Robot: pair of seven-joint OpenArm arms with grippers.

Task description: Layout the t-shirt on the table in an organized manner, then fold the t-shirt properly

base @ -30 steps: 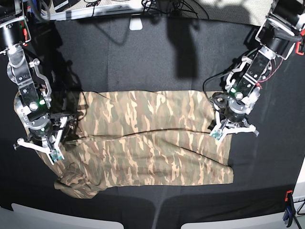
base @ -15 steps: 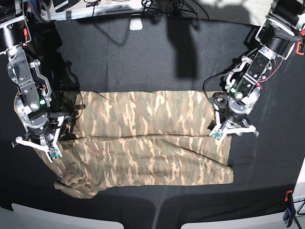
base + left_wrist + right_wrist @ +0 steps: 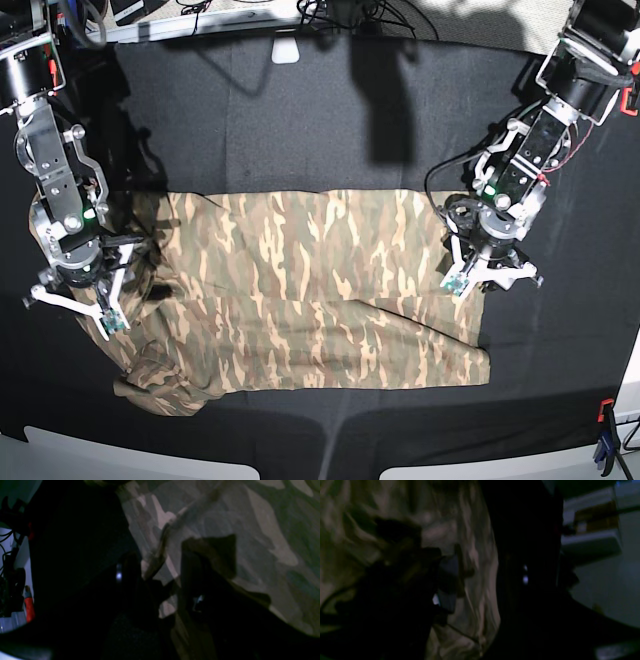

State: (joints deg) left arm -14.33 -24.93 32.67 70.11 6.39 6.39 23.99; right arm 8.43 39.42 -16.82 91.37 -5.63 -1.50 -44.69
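Both claws parted over t-shirt; matte black table beneath

No legible text, labels, brand marks or numbers in any view. Both wrist views too dark and blurred to resolve lettering. The t-shirt carries only a camouflage print, no wording. Small green-and-white patches on the arm ends near the jaws in the base view may be boards or tags, but nothing on them can be read.
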